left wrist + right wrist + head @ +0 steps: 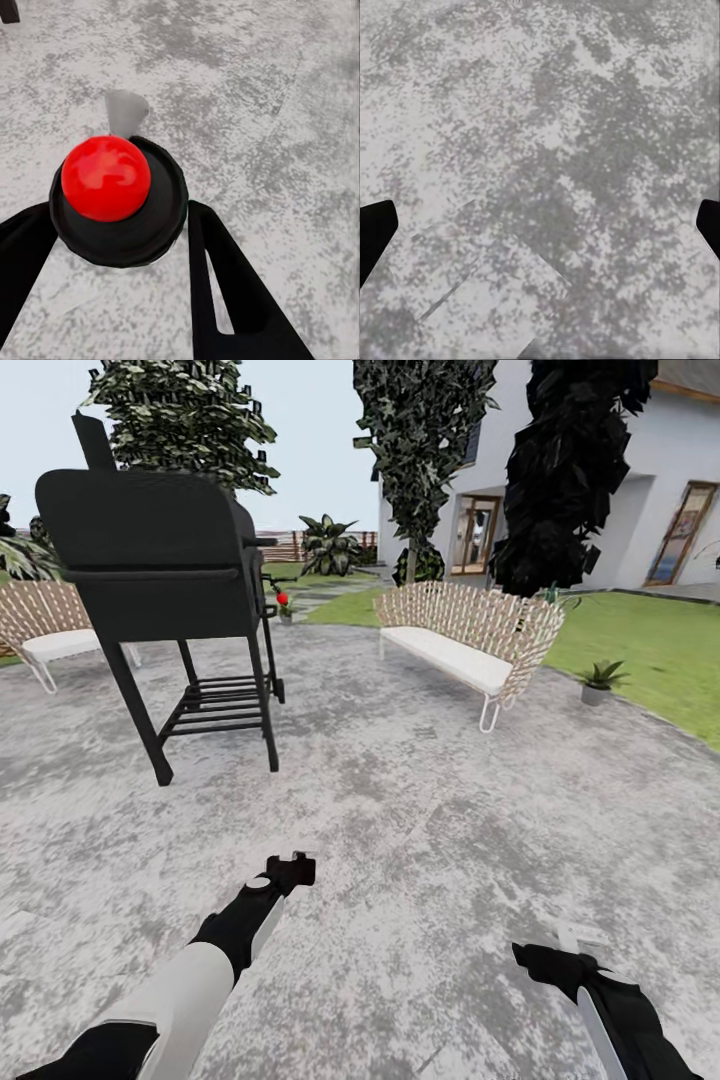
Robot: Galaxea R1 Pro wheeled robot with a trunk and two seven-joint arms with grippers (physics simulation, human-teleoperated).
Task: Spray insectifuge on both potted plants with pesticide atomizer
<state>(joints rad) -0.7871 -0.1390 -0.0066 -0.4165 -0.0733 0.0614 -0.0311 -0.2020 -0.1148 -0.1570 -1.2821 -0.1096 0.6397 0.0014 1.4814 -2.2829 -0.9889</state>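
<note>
One atomizer (pixel 118 196) stands gripped between the left hand's (pixel 120 247) fingers (pixel 232 292) above the patio (pixel 420 810), long axis along the fingers, red spot toward the wrist camera. Right hand (pixel 540 225) spread open. Potted plant (pixel 600 682) at the lawn's (pixel 660 650) edge.

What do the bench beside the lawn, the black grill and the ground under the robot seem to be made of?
The bench looks like pale woven wicker on a thin white metal frame, with a white cushion, probably fabric. The grill seems matte black painted metal: flat panels, thin legs, a barred shelf. The patio looks like rough mottled grey stone or concrete, without gloss. All are simulator renders, so this is only appearance.
</note>
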